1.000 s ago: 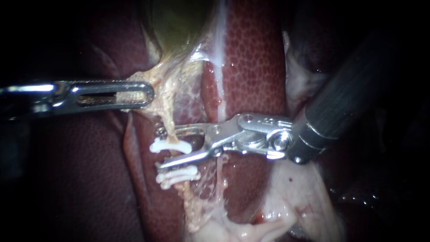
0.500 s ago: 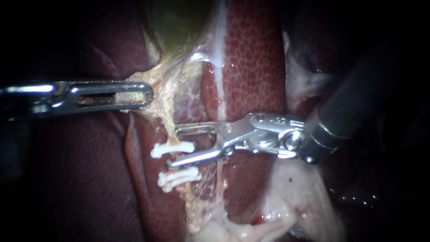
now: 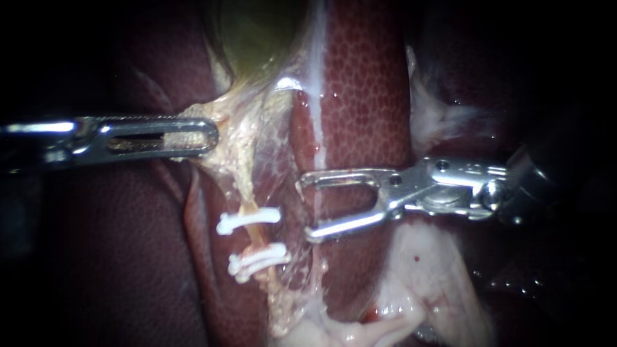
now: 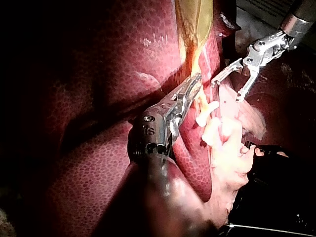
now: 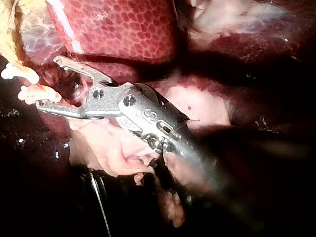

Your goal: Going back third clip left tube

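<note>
Above wet liver (image 3: 360, 83): right instrument (image 3: 306, 209) end effector agape, empty; left instrument (image 3: 209, 136) tight on pale tissue (image 3: 228, 115).

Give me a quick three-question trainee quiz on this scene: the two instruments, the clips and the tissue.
1. True or false: the jaws of the right silver instrument are shut on a white plastic clip.
2. Pick one: the jaws of the left silver instrument grip A) nothing, B) pale yellowish tissue just below the greenish gallbladder, C) a white clip.
3. Fill in: in the endoscope view, the thin tan tube that carries the clips lies ___ the two instruments' jaws.

Key: 1 false, they are open, empty and clear of the clips; 2 B; 3 between.
</note>
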